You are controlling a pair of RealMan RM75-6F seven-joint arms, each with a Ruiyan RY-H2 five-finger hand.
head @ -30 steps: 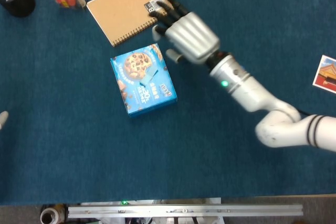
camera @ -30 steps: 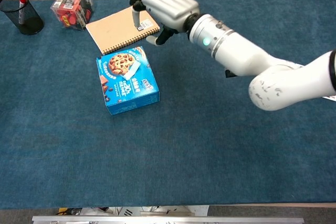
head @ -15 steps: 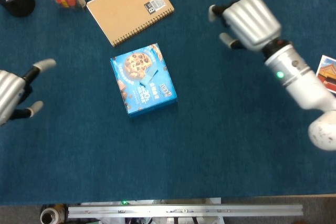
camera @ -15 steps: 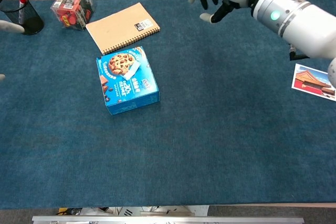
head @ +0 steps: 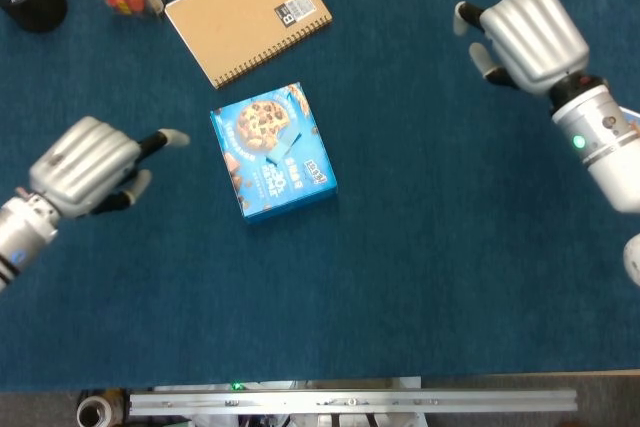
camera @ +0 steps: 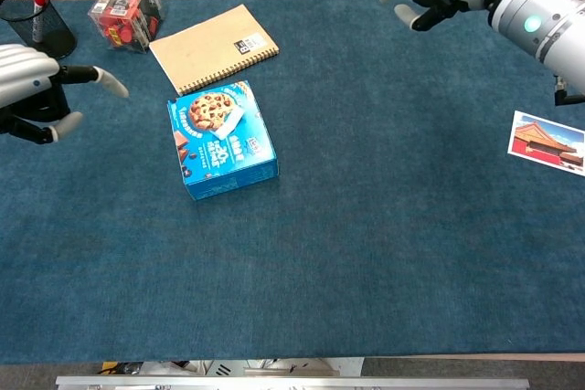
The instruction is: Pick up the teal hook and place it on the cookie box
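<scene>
Head view, teal hook point(head: 291, 147) on cookie box point(head: 272, 152), left hand point(head: 85, 165) beside, fingers spread; right hand point(head: 525, 34) far, empty

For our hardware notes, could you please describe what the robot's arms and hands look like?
Both hands, left hand and right hand, have ribbed silver-grey metallic backs, dark fingers and pale grey fingertips. The right arm is a glossy white cylinder with a silver wrist ring, a dark band and a small green light. The left arm shows only a silver-white wrist segment. A black cable shows by the right forearm, but no sleeves show.
</scene>
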